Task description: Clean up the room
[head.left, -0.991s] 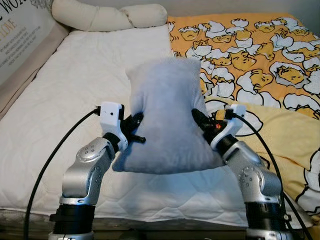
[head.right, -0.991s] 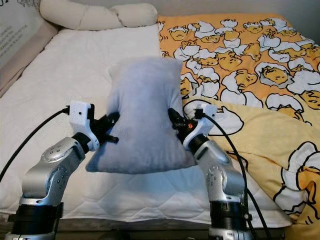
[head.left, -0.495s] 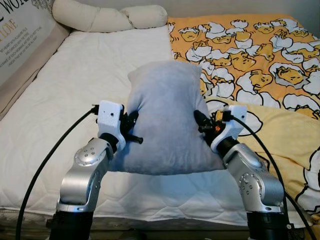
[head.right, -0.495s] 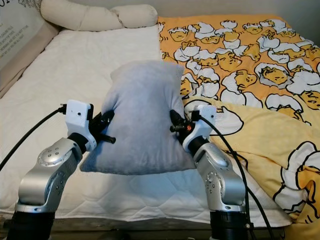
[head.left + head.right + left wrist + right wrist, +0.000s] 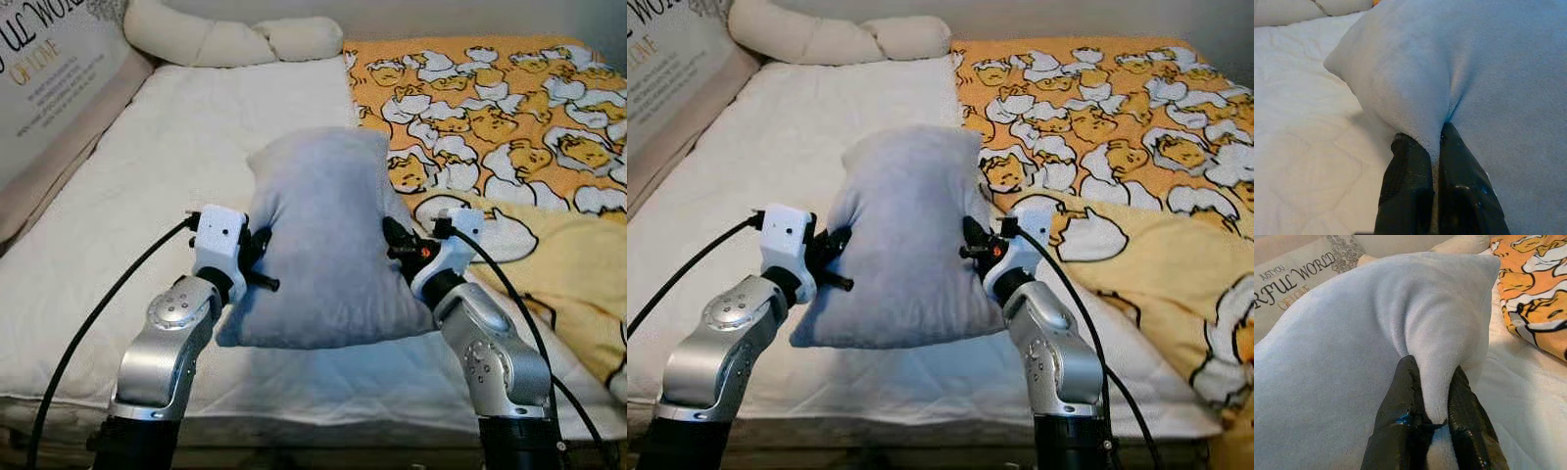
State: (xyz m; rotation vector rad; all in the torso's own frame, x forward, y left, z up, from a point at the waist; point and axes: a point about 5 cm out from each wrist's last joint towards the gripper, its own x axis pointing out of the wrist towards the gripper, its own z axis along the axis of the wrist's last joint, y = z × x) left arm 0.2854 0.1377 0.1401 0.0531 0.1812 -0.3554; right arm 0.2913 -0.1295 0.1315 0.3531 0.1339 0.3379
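The left hand [image 5: 257, 262] and right hand [image 5: 395, 245] each pinch a fold of the grey pillow [image 5: 323, 240], their fingertips buried in fabric, holding it upright above the bed's [image 5: 147, 186] near edge. Beyond it, the duck-print blanket [image 5: 490, 108] is partly hidden, and the lettered cushion [image 5: 49, 69] at far left is cut off.

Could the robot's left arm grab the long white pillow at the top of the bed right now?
Probably not: the left gripper is shut on the grey pillow, and the long white pillow lies far up the bed.

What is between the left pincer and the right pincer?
The grey pillow, pinched by the left pincer and right pincer; seen in both eye views.
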